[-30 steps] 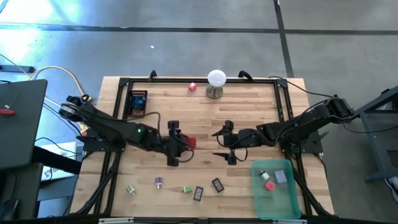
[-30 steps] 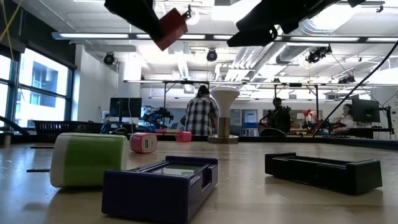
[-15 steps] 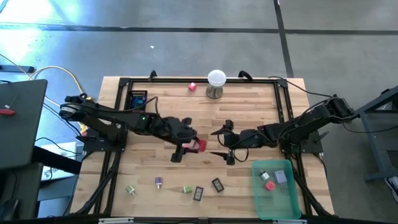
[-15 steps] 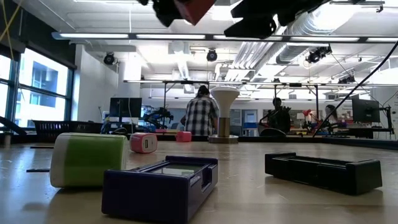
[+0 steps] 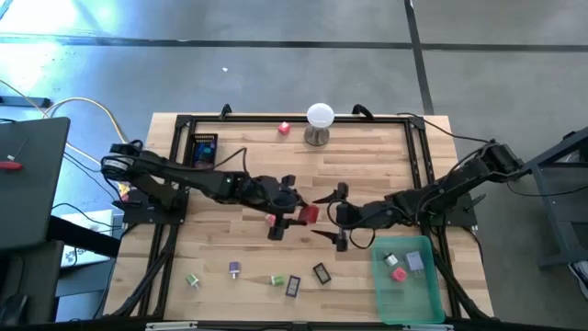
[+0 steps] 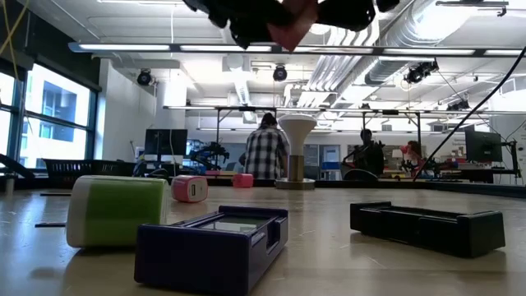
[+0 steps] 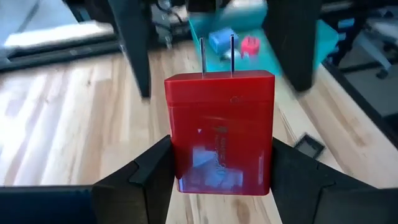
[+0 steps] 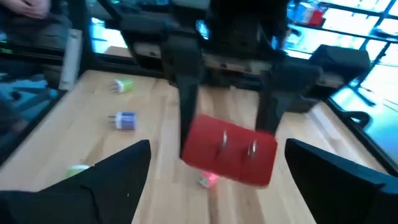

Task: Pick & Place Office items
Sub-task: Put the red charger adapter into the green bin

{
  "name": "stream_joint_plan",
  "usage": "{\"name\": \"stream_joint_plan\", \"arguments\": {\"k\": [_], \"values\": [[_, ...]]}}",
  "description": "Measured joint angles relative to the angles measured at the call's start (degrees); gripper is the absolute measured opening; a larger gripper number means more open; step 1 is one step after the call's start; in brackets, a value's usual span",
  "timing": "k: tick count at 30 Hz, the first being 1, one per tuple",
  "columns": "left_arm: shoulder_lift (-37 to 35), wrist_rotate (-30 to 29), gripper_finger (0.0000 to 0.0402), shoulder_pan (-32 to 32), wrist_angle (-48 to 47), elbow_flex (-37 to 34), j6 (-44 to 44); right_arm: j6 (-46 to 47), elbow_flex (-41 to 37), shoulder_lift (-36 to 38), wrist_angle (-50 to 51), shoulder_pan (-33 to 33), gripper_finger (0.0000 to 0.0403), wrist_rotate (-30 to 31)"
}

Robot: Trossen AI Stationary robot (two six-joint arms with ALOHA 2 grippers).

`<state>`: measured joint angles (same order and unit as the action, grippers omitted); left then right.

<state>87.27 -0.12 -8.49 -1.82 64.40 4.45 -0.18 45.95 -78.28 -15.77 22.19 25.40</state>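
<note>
while both arms meet over the middle of the wooden table [image 5: 367, 156], i'm reading everything off the white ball on its metal stand [image 5: 319, 122] at the far edge. biggest loose thing is the teal bin [image 5: 410, 294], well toward the near right corner from the ball, with a red piece [image 5: 399, 274], a blue-grey piece [image 5: 415, 262] and a small white one [image 5: 389, 258] inside it.

left gripper [image 5: 292, 213] sits up off the table on the near side of the ball, clamped on the red plug block [image 7: 221, 132]; from its wrist camera i see both dark fingers [image 7: 152, 171] pressed against the block's sides, two metal prongs pointing away toward the bin. right gripper [image 5: 331, 214] is just beside it, nose to nose with the block, fingers spread wide and holding nothing; its wrist camera shows the block [image 8: 230, 149] between the opposite arm's fingers, not touching its own.

down on the near strip of the table, well apart from the ball: two dark flat pieces [image 5: 321, 273], [image 5: 293, 286], then a green piece [image 5: 276, 279], a purple one [image 5: 234, 268] and another green one [image 5: 193, 279] further left. a small pink piece [image 5: 285, 129] lies just left of the ball, and a black box with coloured print [image 5: 204, 152] sits further left still.
</note>
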Motion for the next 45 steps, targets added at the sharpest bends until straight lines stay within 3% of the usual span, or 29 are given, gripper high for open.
{"name": "stream_joint_plan", "arguments": {"k": [5, 10, 16, 28, 45], "values": [[1.0, -0.9, 0.0201, -1.4, 0.7, 0.0, 0.2, 1.1, 0.0, -1.1, -0.6, 0.0, 0.0361, -3.0], [0.5, -6.0, 0.0201, -3.7, -0.7, 0.0, 0.4, 0.3, 0.0, -2.6, -3.2, 1.1, 0.0361, -0.8], [0.4, -6.8, 0.0201, -5.0, -0.7, 0.0, 0.7, -3.0, 0.0, -4.5, -9.7, 1.6, 0.0361, -1.5], [0.4, -14.8, 0.0201, -7.5, 0.7, 0.0, 1.4, -2.7, 0.0, -4.7, -9.6, 1.6, 0.0356, -0.7], [0.4, -16.9, 0.0201, -9.1, 3.5, 0.0, 2.6, -3.3, 0.0, -4.7, -9.5, 1.4, 0.0220, -0.9]]}}
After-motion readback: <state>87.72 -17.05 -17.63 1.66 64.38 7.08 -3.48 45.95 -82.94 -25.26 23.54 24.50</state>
